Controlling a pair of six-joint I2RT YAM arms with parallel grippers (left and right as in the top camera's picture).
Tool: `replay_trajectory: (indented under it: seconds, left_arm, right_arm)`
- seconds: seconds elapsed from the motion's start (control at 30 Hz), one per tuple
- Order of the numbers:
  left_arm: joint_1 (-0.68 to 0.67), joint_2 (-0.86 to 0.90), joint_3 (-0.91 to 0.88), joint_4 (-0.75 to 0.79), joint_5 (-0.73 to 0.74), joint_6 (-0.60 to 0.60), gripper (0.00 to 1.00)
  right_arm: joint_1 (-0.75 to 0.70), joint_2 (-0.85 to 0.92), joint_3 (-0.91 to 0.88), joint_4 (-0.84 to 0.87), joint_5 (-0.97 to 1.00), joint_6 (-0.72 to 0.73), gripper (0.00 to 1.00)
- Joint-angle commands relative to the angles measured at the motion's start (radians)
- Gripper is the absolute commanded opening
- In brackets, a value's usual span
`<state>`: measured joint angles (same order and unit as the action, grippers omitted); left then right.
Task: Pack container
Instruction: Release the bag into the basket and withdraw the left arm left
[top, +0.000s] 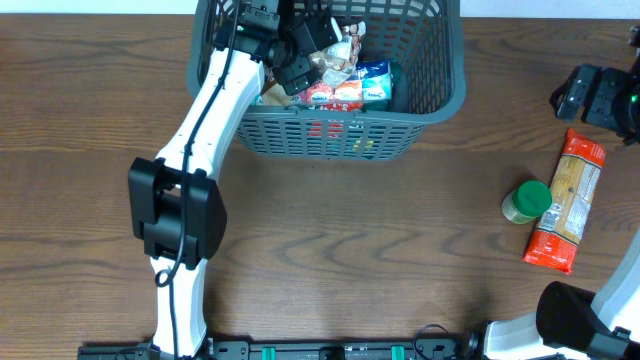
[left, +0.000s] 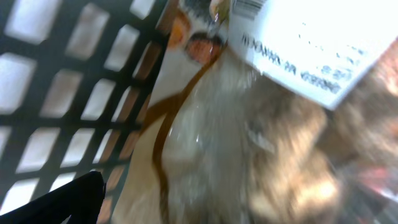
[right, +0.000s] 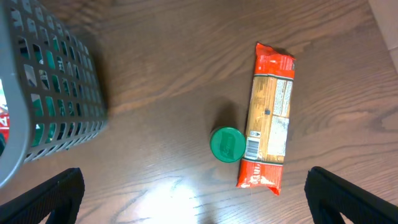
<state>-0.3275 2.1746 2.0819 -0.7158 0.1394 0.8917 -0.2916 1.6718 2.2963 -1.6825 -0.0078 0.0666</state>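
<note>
The dark grey slotted container (top: 455, 60) stands at the table's far middle and holds several packets, among them a red and a teal one (top: 350, 92). My left gripper (top: 308, 48) reaches down inside it, right at a clear bag of brown pieces with a white label (top: 342, 48). In the left wrist view that bag (left: 249, 137) fills the blurred frame, with the basket's lattice wall (left: 56, 93) at left. Only one dark finger (left: 68, 199) shows, set far to the side. My right gripper (right: 199, 186) is open and empty above the table, right of the container (right: 56, 93).
A long red-and-tan packet (top: 566, 200) lies at the right, with a green-lidded jar (top: 527, 200) touching its left side. Both show in the right wrist view, the packet (right: 267, 115) and the jar (right: 227, 144). The right arm's base (top: 570, 315) is at bottom right.
</note>
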Motion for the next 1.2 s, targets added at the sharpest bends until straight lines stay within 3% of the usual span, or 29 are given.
replay_trajectory:
  seconds: [0.0,0.1,0.23,0.37,0.43,0.57,0.67,0.77,0.9,1.07,1.17]
  left_arm:
    - [0.003,-0.134,0.003,-0.018,-0.127,-0.072,0.99]
    - [0.015,-0.238,0.003,-0.055,-0.223,-0.180,0.99]
    - [0.076,-0.373,0.003,-0.158,-0.243,-0.398,0.99]
    - [0.205,-0.488,0.003,-0.310,-0.242,-0.576,0.99]
    - [0.288,-0.526,0.003,-0.380,-0.242,-0.627,0.99]
    - [0.452,-0.553,0.003,-0.471,-0.237,-0.647,0.99]
    - [0.552,-0.551,-0.013,-0.486,-0.205,-0.647,0.99]
    - [0.637,-0.541,-0.042,-0.469,-0.112,-0.647,0.99]
    - [0.711,-0.504,-0.101,-0.448,-0.112,-0.647,0.99]
    - [0.750,-0.426,-0.204,-0.420,-0.082,-0.669,0.99]
    - [0.744,-0.385,-0.264,-0.390,-0.050,-0.669,0.99]
  right_arm:
    - [-0.002,0.002,0.019,0.003,0.004,-0.016,0.99]
    - [-0.002,0.002,0.020,0.014,0.003,-0.016,0.99]
    - [-0.002,0.002,0.019,0.037,0.003,-0.016,0.99]
    - [-0.002,0.002,0.020,0.112,-0.019,-0.033,0.99]
    - [-0.002,0.002,0.020,0.183,-0.141,-0.128,0.99]
    - [-0.002,0.002,0.020,0.277,-0.434,-0.251,0.99]
    - [0.004,0.002,0.020,0.280,-0.478,-0.255,0.99]
    - [0.011,0.002,0.020,0.231,-0.426,-0.243,0.99]
    - [0.015,0.002,0.014,0.111,-0.237,-0.161,0.99]
    - [0.014,0.002,0.009,0.012,0.006,-0.014,0.99]
    - [0.014,0.000,-0.011,-0.016,0.020,0.012,0.99]
